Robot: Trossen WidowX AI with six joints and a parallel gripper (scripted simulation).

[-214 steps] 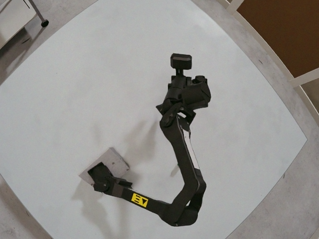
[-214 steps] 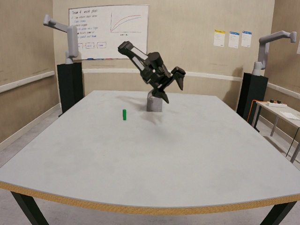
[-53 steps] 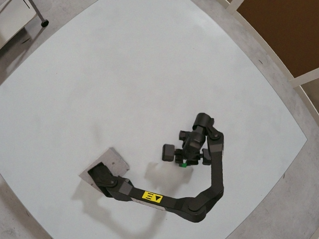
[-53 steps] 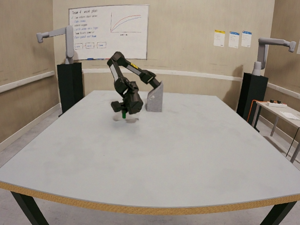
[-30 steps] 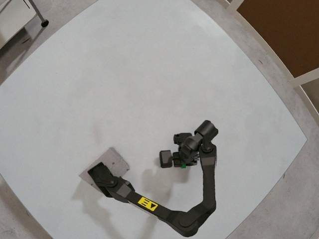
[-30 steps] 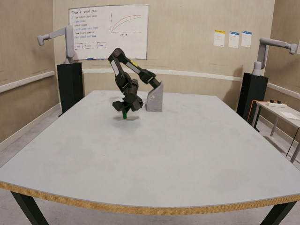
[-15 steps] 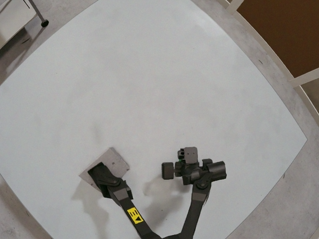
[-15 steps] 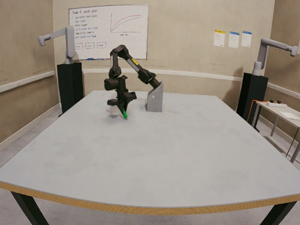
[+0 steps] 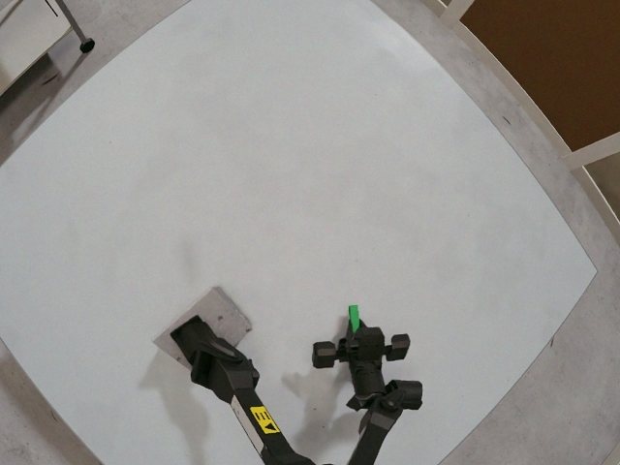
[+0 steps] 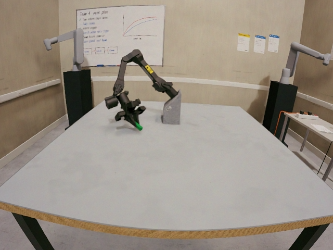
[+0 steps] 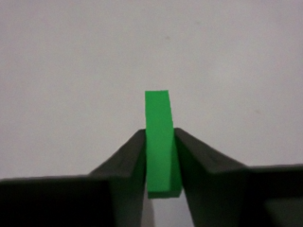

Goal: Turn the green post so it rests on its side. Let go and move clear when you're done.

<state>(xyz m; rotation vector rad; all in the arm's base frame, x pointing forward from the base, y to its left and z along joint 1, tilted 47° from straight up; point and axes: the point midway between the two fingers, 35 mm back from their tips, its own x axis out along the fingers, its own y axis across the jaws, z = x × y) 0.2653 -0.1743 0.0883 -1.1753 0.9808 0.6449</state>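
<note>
The gripper (image 10: 133, 120) is clamped on the green post (image 10: 138, 126), holding it tilted, its free end slanting toward five o'clock above the tabletop (image 10: 188, 166).

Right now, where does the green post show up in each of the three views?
Top: green post low, right of centre, jutting from the gripper.
Exterior: left of centre, slanting down from the closed jaws, beside the grey base block.
Wrist: centre, clamped between the jaws.
Shared landmark: the gripper itself.

Robotics lab/office: whiteboard (image 10: 120, 35) w/ plan & graph, pedestal arms (image 10: 291, 58), wall notes (image 10: 258, 42).
</note>
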